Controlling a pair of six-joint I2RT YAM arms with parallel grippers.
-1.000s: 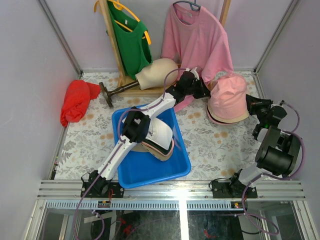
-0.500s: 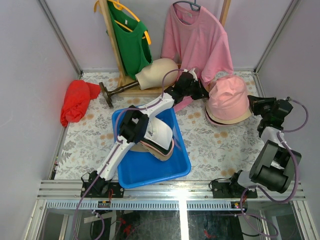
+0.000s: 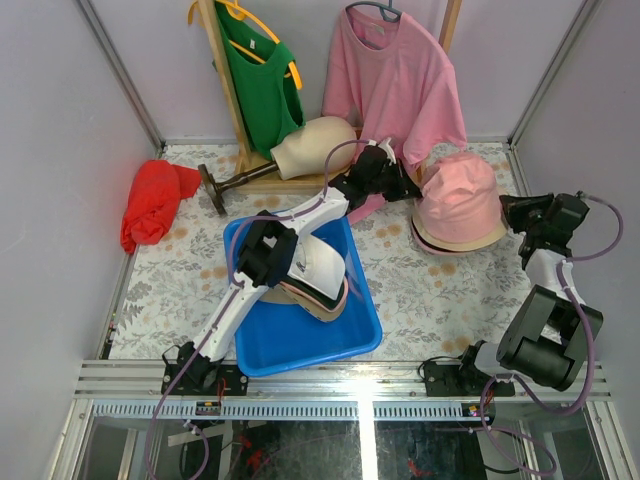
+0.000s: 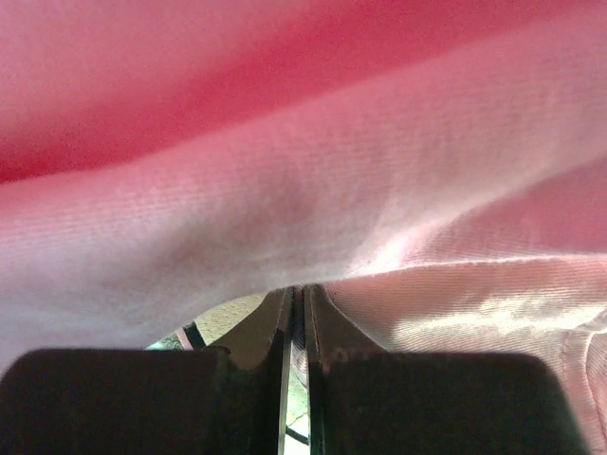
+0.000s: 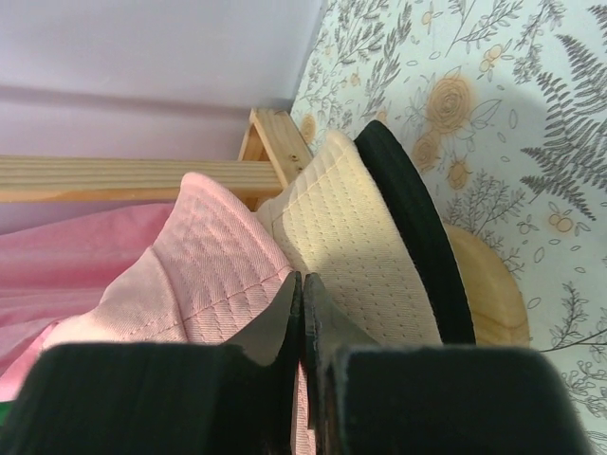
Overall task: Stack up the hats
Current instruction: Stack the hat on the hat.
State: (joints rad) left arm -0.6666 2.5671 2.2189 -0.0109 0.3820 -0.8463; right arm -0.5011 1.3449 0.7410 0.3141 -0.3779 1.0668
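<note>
Pink hat [image 3: 456,195], left claw [image 3: 411,187] closed against its brim, right claw [image 3: 507,205] closed just beside opposite brim

right of the blue tray [image 3: 300,345], a pink hat [image 3: 458,195] tops a cream hat [image 5: 351,256] and a black brim [image 5: 410,223]. inside the tray, a white cap [image 3: 322,265]. left of it, a red cloth [image 3: 150,205]. the tablecloth [image 3: 420,290] is pale, with grey ferns and orange flowers.

left hand [image 3: 407,187] at left brim of pink hat [image 3: 458,195]; right hand [image 3: 512,209] at right brim
</note>
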